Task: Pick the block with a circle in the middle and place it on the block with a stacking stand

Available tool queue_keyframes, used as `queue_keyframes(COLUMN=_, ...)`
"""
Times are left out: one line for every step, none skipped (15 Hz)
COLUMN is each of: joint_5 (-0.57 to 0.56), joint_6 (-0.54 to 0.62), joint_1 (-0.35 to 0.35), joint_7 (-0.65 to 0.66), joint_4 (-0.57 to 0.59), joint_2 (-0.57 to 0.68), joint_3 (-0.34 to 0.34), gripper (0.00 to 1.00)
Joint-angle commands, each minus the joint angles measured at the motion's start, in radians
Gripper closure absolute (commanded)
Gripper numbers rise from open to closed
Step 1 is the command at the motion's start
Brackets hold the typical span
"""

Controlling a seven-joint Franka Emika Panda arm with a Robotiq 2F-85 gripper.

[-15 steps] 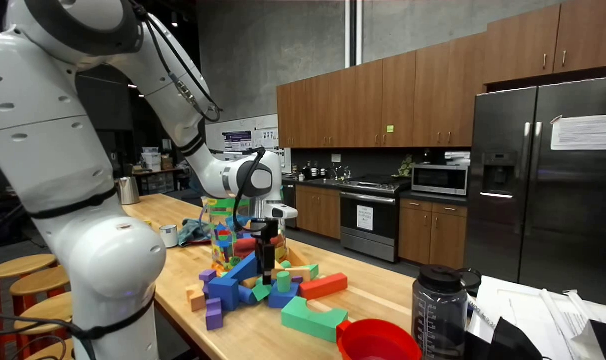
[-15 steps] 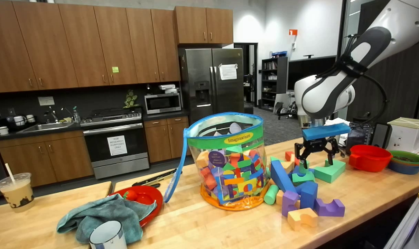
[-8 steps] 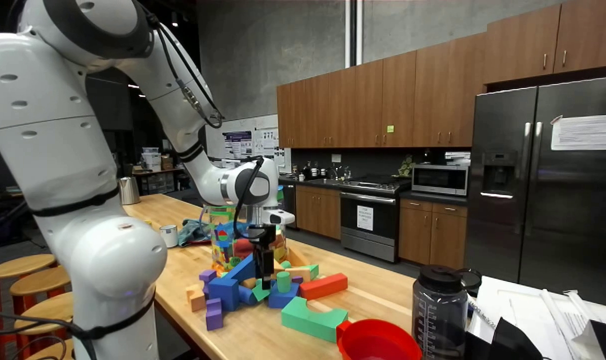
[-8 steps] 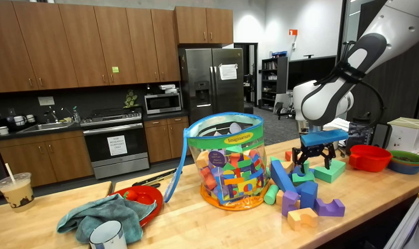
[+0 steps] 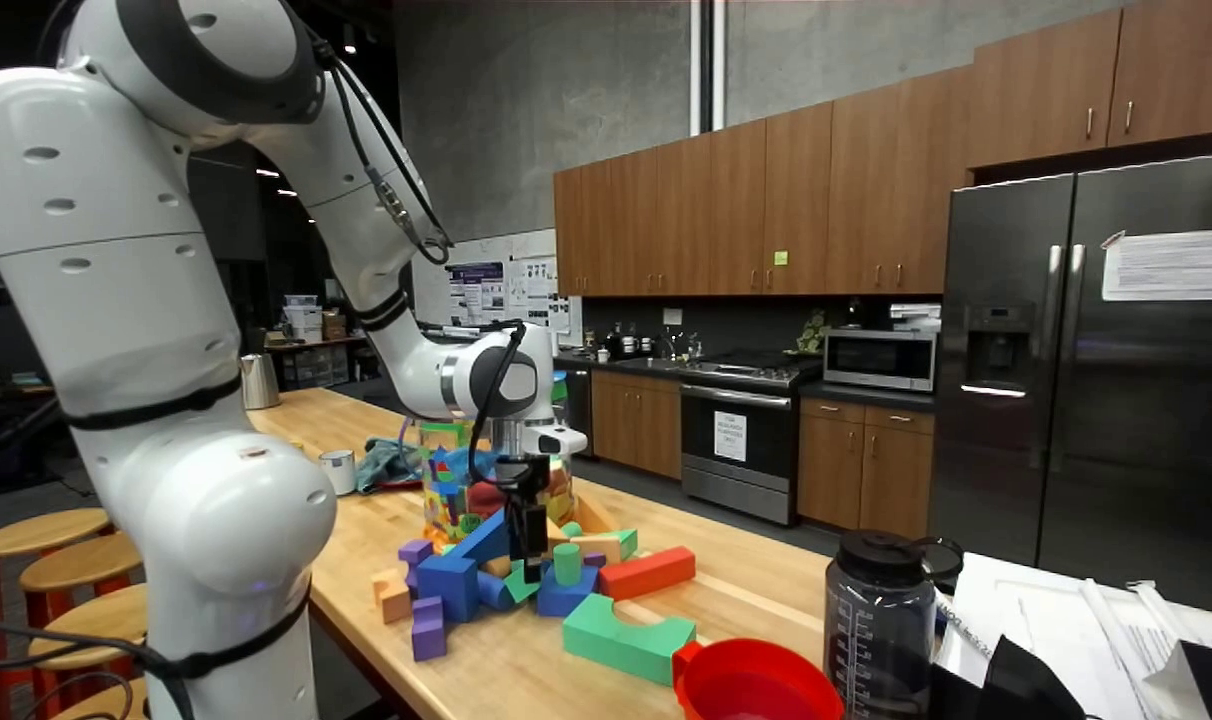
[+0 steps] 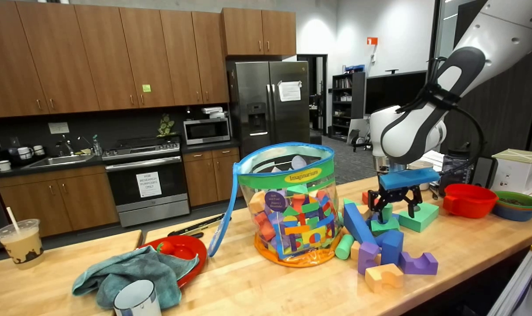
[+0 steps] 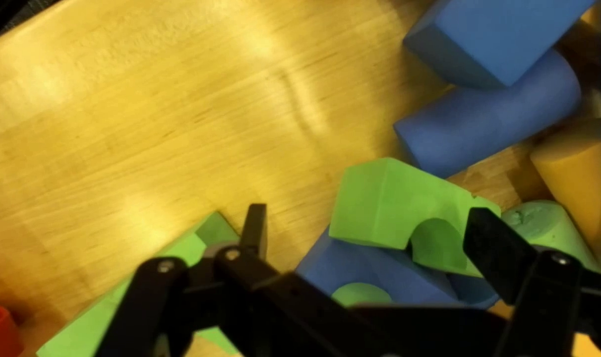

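Observation:
A small green arch block (image 7: 375, 203) with a half-round cutout leans over a blue block (image 7: 330, 263). It also shows in both exterior views (image 5: 521, 582) (image 6: 385, 226). A green cylinder (image 5: 567, 563) stands on the blue block. Other arch blocks are large green (image 5: 626, 640), purple (image 6: 419, 264) and orange (image 6: 384, 278). I cannot tell which block is meant by the circle. No tall tower with a flat green top shows; it is hidden or out of view. My gripper (image 7: 367, 213) is open and empty above the small green arch, one finger over its cutout end.
A clear bag of blocks (image 6: 301, 219) stands beside the loose pile. A long blue block (image 6: 357, 224), a blue block (image 5: 448, 588) and a red block (image 5: 649, 573) lie around the gripper. A red cup (image 5: 756, 680) and a bottle (image 5: 878, 620) stand farther along the table.
My gripper has moved down toward the small green arch and slightly left in an exterior view. Its fingers stay apart. The blocks have not moved.

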Motion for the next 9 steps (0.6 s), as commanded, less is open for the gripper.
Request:
queue_keyframes(joint_5=-0.001, joint_6=-0.002, joint_1=0.006, joint_7=-0.001, joint_4=0.001, joint_2=0.002, joint_3=-0.005, gripper=0.00)
queue_keyframes(joint_5=-0.001, joint_6=-0.002, joint_1=0.007, joint_7=-0.001, joint_4=0.001, joint_2=0.004, joint_3=-0.005, gripper=0.00)
queue_keyframes(joint_5=-0.001, joint_6=-0.002, joint_1=0.007, joint_7=-0.001, joint_4=0.001, joint_2=0.004, joint_3=-0.005, gripper=0.00)
queue_keyframes(joint_5=-0.001, joint_6=-0.002, joint_1=0.007, joint_7=-0.001, joint_4=0.001, joint_2=0.004, joint_3=-0.005, gripper=0.00)
queue_keyframes(joint_5=-0.001, joint_6=-0.002, joint_1=0.007, joint_7=-0.001, joint_4=0.001, joint_2=0.004, joint_3=-0.005, gripper=0.00)
queue_keyframes(joint_5=-0.001, joint_6=-0.002, joint_1=0.007, joint_7=-0.001, joint_4=0.001, joint_2=0.004, joint_3=-0.005, gripper=0.00)
queue_keyframes(joint_5=-0.001, joint_6=-0.002, joint_1=0.007, joint_7=-0.001, joint_4=0.001, joint_2=0.004, joint_3=-0.005, gripper=0.00)
queue_keyframes(joint_5=0.004, joint_6=0.015, joint_1=0.008, joint_7=-0.009, joint_4=0.001, joint_2=0.013, joint_3=-0.007, gripper=0.00)
queue_keyframes(joint_5=-0.014, joint_6=0.032, joint_1=0.004, joint_7=0.004, joint_4=0.001, joint_2=0.023, joint_3=-0.003, gripper=0.00)
